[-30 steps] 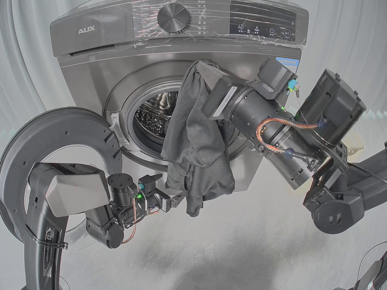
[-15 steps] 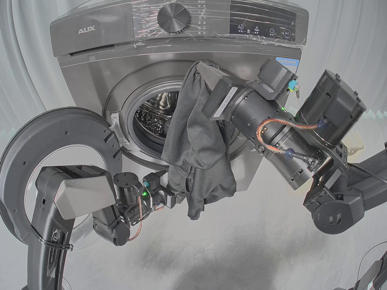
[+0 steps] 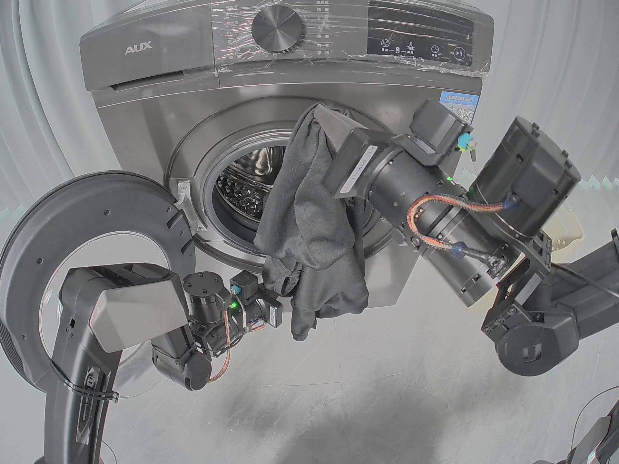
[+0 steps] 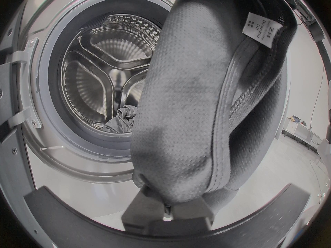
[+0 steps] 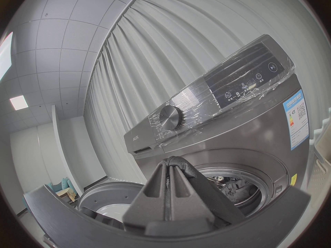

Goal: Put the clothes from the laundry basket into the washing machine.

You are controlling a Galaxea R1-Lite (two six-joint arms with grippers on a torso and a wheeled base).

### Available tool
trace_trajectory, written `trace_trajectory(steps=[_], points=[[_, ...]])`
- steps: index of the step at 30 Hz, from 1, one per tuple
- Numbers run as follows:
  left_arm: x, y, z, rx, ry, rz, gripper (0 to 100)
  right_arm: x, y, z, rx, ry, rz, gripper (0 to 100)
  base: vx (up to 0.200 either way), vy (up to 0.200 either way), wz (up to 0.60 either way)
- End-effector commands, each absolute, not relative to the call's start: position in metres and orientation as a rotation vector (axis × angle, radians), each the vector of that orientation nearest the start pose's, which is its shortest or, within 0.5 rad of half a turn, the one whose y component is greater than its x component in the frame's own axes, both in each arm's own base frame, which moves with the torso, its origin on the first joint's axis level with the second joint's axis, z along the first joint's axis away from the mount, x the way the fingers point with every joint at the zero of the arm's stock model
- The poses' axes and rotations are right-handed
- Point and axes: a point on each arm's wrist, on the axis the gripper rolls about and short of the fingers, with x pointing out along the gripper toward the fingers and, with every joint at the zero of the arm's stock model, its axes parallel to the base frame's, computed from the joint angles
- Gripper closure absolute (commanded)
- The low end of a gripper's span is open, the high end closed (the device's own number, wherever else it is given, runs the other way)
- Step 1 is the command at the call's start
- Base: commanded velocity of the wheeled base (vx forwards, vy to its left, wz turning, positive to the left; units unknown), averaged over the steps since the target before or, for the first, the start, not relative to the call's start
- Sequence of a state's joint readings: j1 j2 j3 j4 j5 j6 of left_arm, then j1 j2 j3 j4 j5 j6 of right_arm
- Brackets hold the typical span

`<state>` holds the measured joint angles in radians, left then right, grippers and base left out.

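— Right hand (image 5: 169,171) clamped on top of dark grey knit garment (image 3: 309,227), which hangs across round mouth of grey washing machine (image 3: 161,111). Left hand (image 4: 168,207)?
— Pinching bottom hem. My call: lift hem over the lip, feed low end into steel drum (image 4: 89,76) first, then release top.

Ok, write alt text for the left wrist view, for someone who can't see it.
A dark grey garment hangs close in front of the open drum of the washing machine, its lower edge pinched in the left gripper. Another dark piece of clothing lies at the bottom of the steel drum.
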<state>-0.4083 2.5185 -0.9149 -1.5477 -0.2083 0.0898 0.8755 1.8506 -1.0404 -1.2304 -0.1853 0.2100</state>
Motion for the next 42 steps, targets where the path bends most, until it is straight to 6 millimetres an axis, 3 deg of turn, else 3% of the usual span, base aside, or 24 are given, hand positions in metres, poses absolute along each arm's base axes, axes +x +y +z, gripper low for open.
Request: trace_trajectory(steps=[1, 8, 14, 22, 35, 36, 40, 41, 42], points=[[0.378, -0.169, -0.004, 0.091, 0.024, -0.620, 100, 0.232, 0.265, 0.250, 0.405, -0.284, 0.706, 100, 0.000, 0.000, 0.00], [0.367, -0.164, 0.016, 0.088, 0.010, -0.619, 100, 0.240, 0.256, 0.243, 0.385, -0.264, 0.674, 100, 0.000, 0.000, 0.00], [0.337, -0.150, 0.042, 0.094, 0.030, -0.628, 100, 0.249, 0.244, 0.234, 0.362, -0.241, 0.632, 100, 0.000, 0.000, 0.00], [0.297, -0.133, 0.070, 0.096, 0.038, -0.701, 100, 0.263, 0.219, 0.205, 0.300, -0.156, 0.590, 100, 0.000, 0.000, 0.00], [0.293, -0.126, 0.097, 0.082, -0.044, -0.697, 100, 0.268, 0.205, 0.166, 0.254, -0.062, 0.572, 100, 0.000, 0.000, 0.00], [0.293, -0.126, 0.098, 0.082, -0.050, -0.698, 100, 0.267, 0.205, 0.163, 0.250, -0.050, 0.571, 0, 0.000, 0.000, 0.00], [0.294, -0.127, 0.102, 0.081, -0.068, -0.699, 100, 0.270, 0.205, 0.152, 0.236, -0.016, 0.561, 0, 0.000, 0.000, 0.00], [0.293, -0.126, 0.106, 0.079, -0.080, -0.698, 100, 0.268, 0.203, 0.132, 0.201, 0.061, 0.555, 0, 0.000, 0.000, 0.00], [0.293, -0.126, 0.106, 0.079, -0.080, -0.698, 100, 0.268, 0.203, 0.132, 0.201, 0.061, 0.555, 0, 0.000, 0.000, 0.00]])
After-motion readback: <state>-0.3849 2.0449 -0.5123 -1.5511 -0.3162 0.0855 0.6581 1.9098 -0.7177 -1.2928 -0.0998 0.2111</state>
